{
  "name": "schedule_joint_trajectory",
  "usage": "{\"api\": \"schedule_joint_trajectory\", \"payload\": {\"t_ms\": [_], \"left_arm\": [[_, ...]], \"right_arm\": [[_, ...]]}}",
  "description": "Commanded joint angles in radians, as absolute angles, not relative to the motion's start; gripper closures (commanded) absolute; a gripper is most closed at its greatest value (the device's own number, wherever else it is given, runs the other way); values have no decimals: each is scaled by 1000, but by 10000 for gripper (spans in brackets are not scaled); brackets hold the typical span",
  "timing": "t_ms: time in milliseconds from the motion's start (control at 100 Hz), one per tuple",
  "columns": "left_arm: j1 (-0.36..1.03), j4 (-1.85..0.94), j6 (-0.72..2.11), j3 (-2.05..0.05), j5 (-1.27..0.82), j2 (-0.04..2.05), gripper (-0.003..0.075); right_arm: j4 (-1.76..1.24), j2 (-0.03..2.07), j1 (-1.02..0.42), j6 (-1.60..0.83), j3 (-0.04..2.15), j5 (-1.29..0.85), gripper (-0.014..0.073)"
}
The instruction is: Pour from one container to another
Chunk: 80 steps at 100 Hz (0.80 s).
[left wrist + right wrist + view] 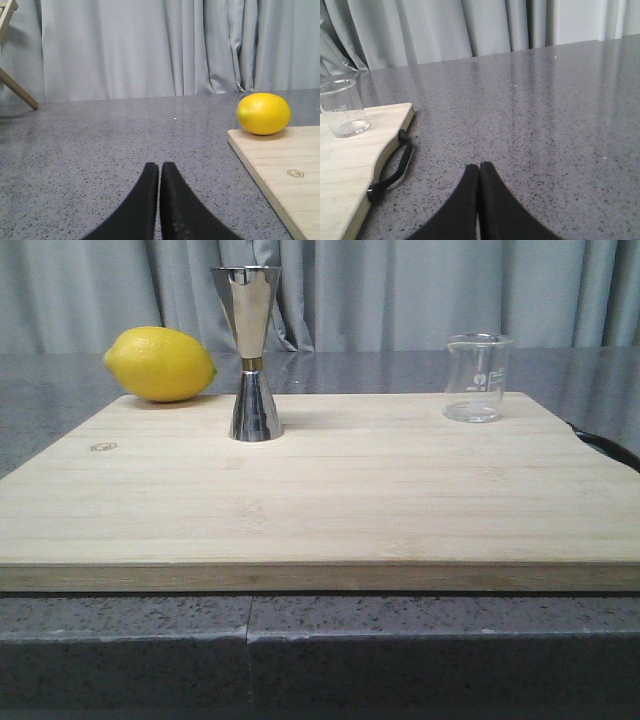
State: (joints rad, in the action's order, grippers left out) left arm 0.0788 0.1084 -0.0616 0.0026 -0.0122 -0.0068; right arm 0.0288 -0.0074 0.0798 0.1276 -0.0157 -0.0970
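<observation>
the beaker (477, 378) stands upright near the far right corner of the board (320, 490), and my right end effector (479, 167) is the nearer one to it: in the right wrist view it sits on the board's corner, off to the side of my clenched fingertips, with bare counter (530, 115) between us and the board's black loop handle (395, 167) closer still. its long axis is vertical, lip up, so i judge a sideways reach and a grasp round the wall is what the move calls for. the jigger (250, 353) stands upright well to the left, just beside the lemon (160, 364). my left end effector (160, 170) is also clenched, empty, hovering low over the counter left of the board, pointing toward the curtain (150, 47). both arms lie level and low, neither touching anything.
</observation>
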Motion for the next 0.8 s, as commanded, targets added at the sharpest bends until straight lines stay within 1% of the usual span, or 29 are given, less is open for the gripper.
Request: {"api": "schedule_joint_trajectory", "payload": {"t_ms": [0,320,490,790], "left_arm": [[75,104,-71,8,67,-31,739],[75,104,-71,8,67,-31,739],[75,104,-71,8,67,-31,739],[75,104,-71,8,67,-31,739]], "right_arm": [[26,-32,89,123,-42,22,660],[26,-32,89,121,-43,34,660],[25,-32,89,-13,-43,73,660],[25,-32,89,-15,-43,100,660]]}}
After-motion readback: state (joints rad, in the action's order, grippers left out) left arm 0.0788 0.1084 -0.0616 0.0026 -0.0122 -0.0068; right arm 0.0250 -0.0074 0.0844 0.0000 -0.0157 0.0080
